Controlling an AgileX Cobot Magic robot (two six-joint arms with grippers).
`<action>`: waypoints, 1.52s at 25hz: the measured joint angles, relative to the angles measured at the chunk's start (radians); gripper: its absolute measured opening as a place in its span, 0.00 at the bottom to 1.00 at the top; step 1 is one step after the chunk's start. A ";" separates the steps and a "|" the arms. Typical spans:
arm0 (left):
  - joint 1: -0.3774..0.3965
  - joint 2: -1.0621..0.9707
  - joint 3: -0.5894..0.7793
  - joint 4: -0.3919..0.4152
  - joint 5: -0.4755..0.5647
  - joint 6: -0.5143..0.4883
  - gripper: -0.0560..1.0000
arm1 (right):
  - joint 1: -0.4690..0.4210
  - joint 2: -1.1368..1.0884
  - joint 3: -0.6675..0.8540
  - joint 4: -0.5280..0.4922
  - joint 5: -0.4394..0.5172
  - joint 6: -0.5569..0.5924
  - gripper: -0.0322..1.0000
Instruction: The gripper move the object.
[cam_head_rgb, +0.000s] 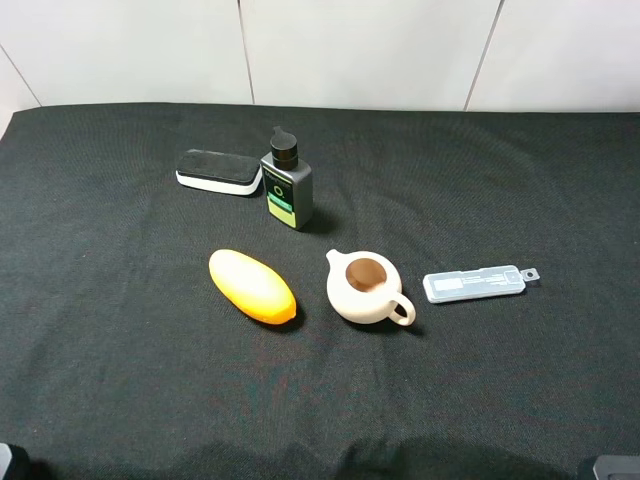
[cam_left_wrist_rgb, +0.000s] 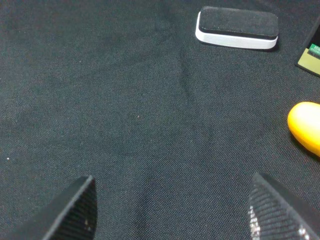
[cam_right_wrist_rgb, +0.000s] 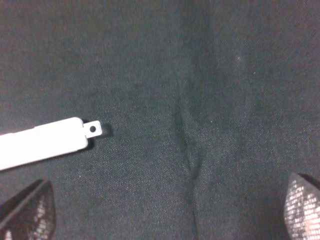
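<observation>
— What does the object look like from where you sit?

— I see the object (cam_head_rgb: 252, 286) as a smooth, shiny orange-yellow oval, long like a mango. It lies flat on the black cloth surface (cam_head_rgb: 120, 380), a bit left of the middle, with one end pointing far-left and the other near-right. In my left wrist view only one rounded end of it (cam_left_wrist_rgb: 305, 126) shows at the edge.

— What is around it?

— Just to its right sits a cream teapot (cam_head_rgb: 366, 288) with a brown lid, close by but not touching. Right of the teapot lies a flat clear plastic case (cam_head_rgb: 476, 282) with a small tab. Farther back stands a black bottle (cam_head_rgb: 287, 182) with a green and yellow label, and left of the bottle lies a black and white eraser block (cam_head_rgb: 218, 171). Nothing rests on the object or covers it.

— And the claws?

— My left claw (cam_left_wrist_rgb: 170, 210) is spread wide over bare cloth, holding nothing, with the object off to its right side. My right claw (cam_right_wrist_rgb: 165, 210) is also spread wide and holds nothing. The tab end of the plastic case shows just ahead of one finger (cam_right_wrist_rgb: 27, 210).
</observation>
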 joint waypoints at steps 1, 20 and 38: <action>0.000 0.000 0.000 0.000 0.000 0.000 0.69 | 0.000 -0.042 0.030 0.000 -0.013 0.000 0.70; 0.000 0.000 0.000 0.000 0.000 0.000 0.69 | 0.091 -0.670 0.338 0.002 -0.069 0.026 0.70; 0.000 0.000 0.000 0.000 0.000 0.000 0.69 | 0.154 -0.959 0.350 -0.065 -0.062 0.087 0.70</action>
